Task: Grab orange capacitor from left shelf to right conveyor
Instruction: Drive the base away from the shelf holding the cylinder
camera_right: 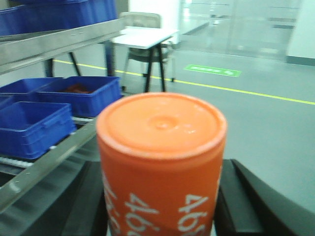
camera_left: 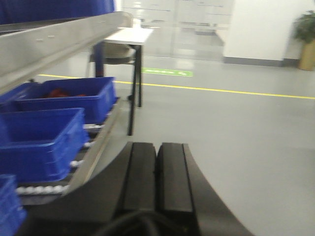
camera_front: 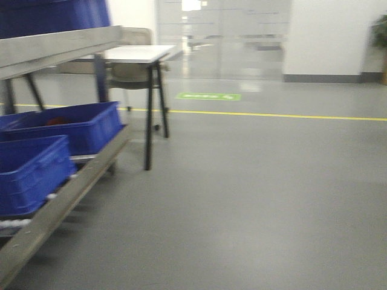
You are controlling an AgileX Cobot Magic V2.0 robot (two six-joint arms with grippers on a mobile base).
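Orange capacitor [camera_right: 161, 147] upright, clamped in right gripper [camera_right: 162, 216] just off the left shelf [camera_right: 59, 42], left gripper [camera_left: 156, 177] pinched together on nothing — risk: conveyor not in view and views blurred, so a quick swing could loosen the smooth cylinder or clip the shelf.

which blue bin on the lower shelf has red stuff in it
The far bin nearest the white table; red items show inside, none in the nearer bin.
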